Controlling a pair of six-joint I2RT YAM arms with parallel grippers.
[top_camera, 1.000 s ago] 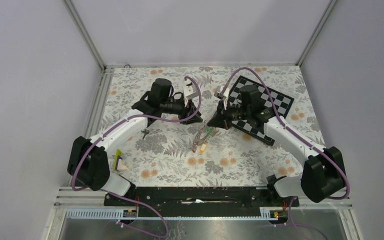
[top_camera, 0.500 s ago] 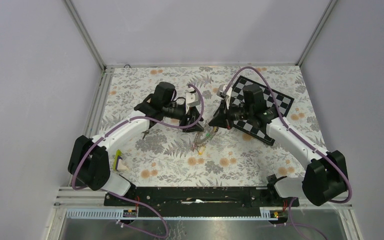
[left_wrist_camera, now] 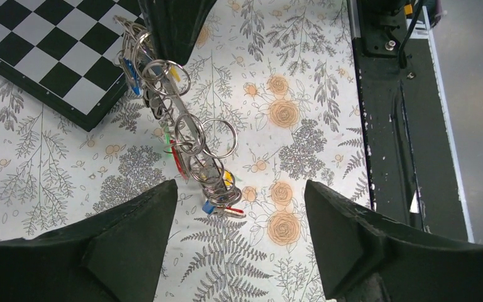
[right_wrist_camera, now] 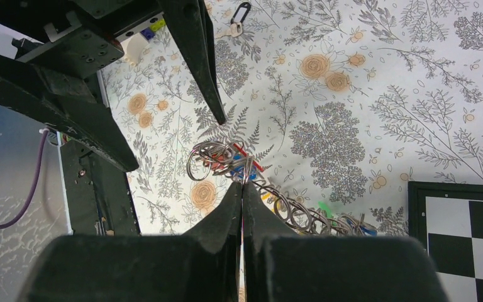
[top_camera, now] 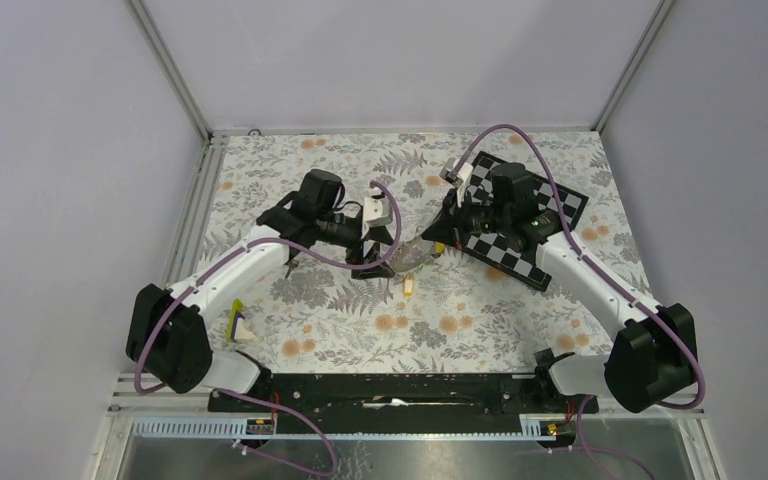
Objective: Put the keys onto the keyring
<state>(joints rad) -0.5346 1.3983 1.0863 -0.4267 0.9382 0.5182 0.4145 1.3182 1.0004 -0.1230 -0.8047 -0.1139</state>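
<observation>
Your left claw (left_wrist_camera: 239, 189) stands wide open and empty, just beside the dangling keyring (left_wrist_camera: 188, 126). Its keys (left_wrist_camera: 217, 204) hang low towards the table (left_wrist_camera: 302, 75). Your right claw (right_wrist_camera: 242, 189) pinches the rings. Expect light, slippery, floppy metal; take hold at a plastic head.

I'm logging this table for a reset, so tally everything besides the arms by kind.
Chequered board: 1
Bunch of keys and rings: 1
Small clip: 1
Yellow-and-white piece: 1
Total: 4
</observation>
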